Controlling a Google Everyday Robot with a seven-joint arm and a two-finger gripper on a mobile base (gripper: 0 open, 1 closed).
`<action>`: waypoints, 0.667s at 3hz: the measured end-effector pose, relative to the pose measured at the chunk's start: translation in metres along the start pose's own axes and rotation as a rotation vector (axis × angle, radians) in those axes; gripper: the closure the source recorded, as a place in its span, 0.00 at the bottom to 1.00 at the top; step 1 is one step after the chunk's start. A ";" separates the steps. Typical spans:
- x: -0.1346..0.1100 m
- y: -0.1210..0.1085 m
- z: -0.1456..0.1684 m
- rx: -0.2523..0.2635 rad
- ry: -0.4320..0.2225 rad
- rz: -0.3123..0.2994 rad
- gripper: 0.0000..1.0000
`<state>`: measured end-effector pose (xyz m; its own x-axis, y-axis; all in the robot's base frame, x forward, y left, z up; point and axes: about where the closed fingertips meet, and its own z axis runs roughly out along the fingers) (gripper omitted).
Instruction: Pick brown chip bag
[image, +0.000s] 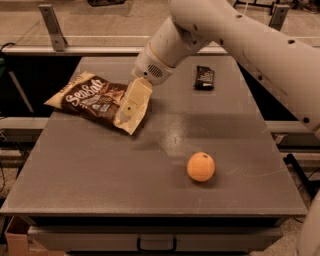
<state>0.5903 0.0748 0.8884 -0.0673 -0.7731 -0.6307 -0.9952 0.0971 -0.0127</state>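
Note:
The brown chip bag (92, 99) lies flat on the left rear part of the grey table (150, 180). It is dark brown with tan ends and white script lettering. My gripper (129, 110) hangs from the white arm that reaches in from the upper right. It is over the bag's right end, and its cream finger (134, 100) covers part of that end.
An orange ball (201, 166) sits on the table right of centre, toward the front. A small black wrapped bar (204, 78) lies at the back right. A metal rail runs behind the table. A drawer handle shows below the front edge.

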 end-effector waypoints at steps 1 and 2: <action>-0.016 0.009 0.034 -0.067 -0.054 0.020 0.17; -0.023 0.014 0.048 -0.098 -0.084 0.038 0.39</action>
<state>0.5818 0.1240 0.8657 -0.1035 -0.7141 -0.6924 -0.9944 0.0607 0.0861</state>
